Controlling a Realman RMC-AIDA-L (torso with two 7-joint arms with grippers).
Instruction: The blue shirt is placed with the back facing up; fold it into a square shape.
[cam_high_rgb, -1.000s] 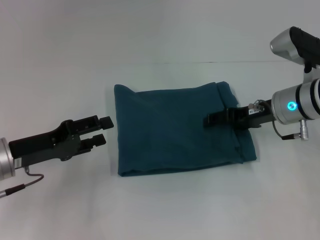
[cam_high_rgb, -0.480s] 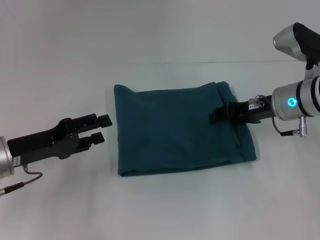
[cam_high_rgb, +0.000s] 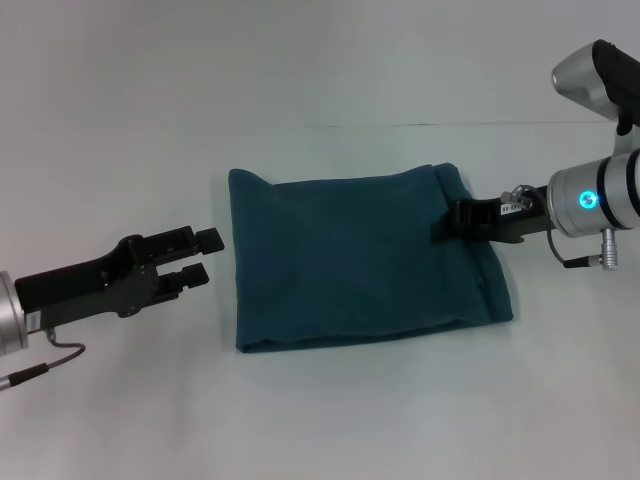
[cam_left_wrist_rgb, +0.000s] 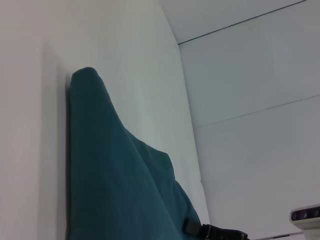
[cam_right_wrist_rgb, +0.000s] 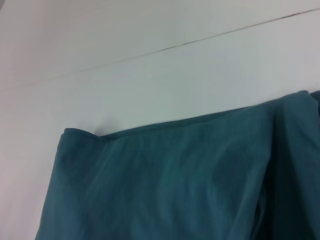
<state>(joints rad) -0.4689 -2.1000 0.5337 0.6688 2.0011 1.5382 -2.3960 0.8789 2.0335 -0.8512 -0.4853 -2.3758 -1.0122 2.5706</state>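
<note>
The right gripper (cam_high_rgb: 441, 229) has drawn back toward the table's right edge, though its tip is still over the blue shirt (cam_high_rgb: 355, 260), which lies folded into an oblong mid-table (cam_high_rgb: 330, 420). Whether its fingers are parted I cannot tell. The left gripper (cam_high_rgb: 207, 255) hovers spread, just off the shirt's left edge. A snagged hem could undo the fold.

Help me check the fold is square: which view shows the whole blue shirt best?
The head view: the blue shirt lies fully in frame, all four edges visible, wider than deep. The left wrist view shows only the left and far edges and their corner seen obliquely; the right wrist view shows just its far edge, part of its left edge and part of the top surface.
</note>
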